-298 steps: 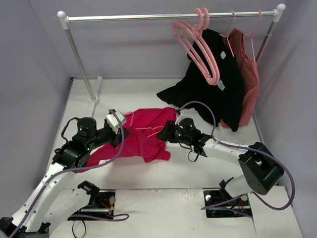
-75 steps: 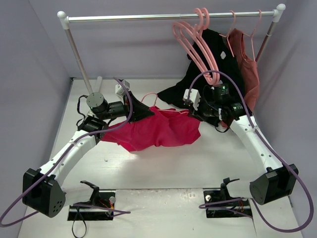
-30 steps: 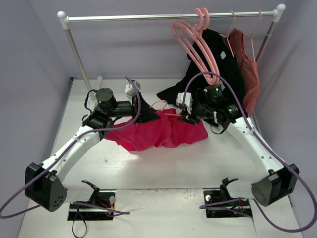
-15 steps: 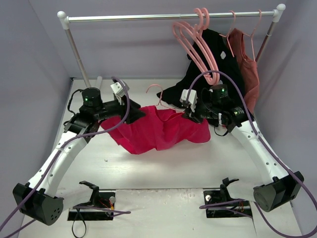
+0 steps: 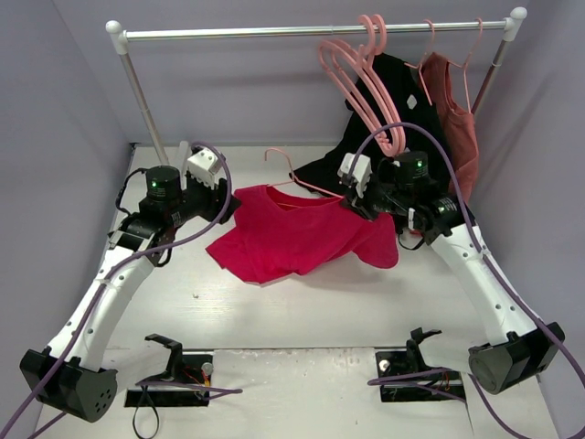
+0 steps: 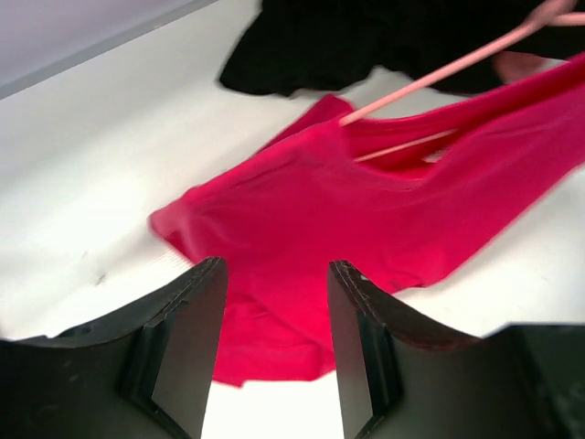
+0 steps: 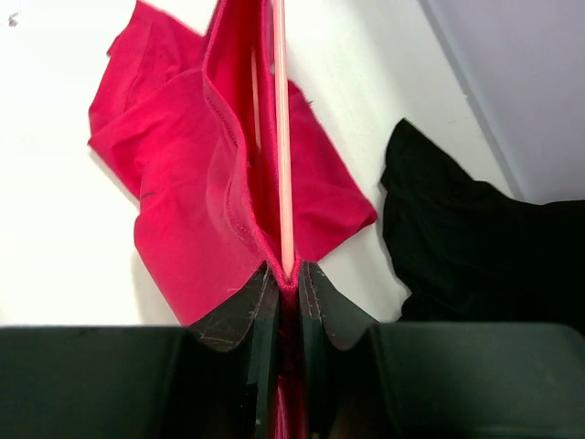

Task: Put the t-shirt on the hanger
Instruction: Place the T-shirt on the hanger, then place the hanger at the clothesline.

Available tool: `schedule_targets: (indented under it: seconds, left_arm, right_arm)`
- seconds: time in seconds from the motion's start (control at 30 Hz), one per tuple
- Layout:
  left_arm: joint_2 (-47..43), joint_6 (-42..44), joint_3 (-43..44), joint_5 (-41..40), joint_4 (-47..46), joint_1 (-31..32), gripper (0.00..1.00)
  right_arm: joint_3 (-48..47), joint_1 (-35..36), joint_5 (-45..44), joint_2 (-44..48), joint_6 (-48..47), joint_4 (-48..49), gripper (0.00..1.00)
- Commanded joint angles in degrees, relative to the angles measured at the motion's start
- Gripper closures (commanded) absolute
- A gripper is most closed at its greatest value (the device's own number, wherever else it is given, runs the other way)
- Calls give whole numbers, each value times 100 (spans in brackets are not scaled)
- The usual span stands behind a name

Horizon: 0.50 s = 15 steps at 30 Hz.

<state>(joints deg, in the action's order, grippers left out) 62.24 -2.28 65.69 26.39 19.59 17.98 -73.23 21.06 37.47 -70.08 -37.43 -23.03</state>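
Note:
The crimson t-shirt (image 5: pixel 297 233) hangs spread out over the table's middle, with the thin pink hanger (image 5: pixel 291 176) inside its neck and the hook sticking out up and to the left. My right gripper (image 5: pixel 363 207) is shut on the shirt's right shoulder. In the right wrist view its jaws (image 7: pixel 285 274) pinch the shirt's shoulder (image 7: pixel 183 155) together with the hanger arm (image 7: pixel 280 137). My left gripper (image 5: pixel 225 198) stands open just left of the shirt. The left wrist view shows nothing between its fingers (image 6: pixel 274 357), with the t-shirt (image 6: pixel 366 210) and hanger (image 6: pixel 439 73) beyond them.
A clothes rail (image 5: pixel 311 32) spans the back, its left post (image 5: pixel 146 110) behind my left arm. Spare pink hangers (image 5: pixel 366 82), a black shirt (image 5: pixel 402 155) and a rust-red top (image 5: pixel 462 137) hang at its right end, just behind my right gripper.
My left gripper has opened, let go of the shirt's left shoulder and drawn back to the left. The hanger's hook now sticks up out of the neck. My right gripper has closed on the shirt.

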Motion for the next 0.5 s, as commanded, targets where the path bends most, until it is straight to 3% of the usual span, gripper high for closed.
schedule_targets:
  seconds: [0.0, 0.27, 0.47]
  left_arm:
    - [-45, -183, 137, -985, -149, -31, 53]
    - [-133, -1036, 400, -3707, 272, -49, 50]
    - [-230, -1380, 506, -4186, 589, -154, 47]
  right_arm:
    - [-385, -49, 6, 329, 218, 755, 100]
    - [-964, -49, -354, 443, 1157, 1676, 100]
    - [-2835, -49, -486, -101, 1396, 1889, 100]
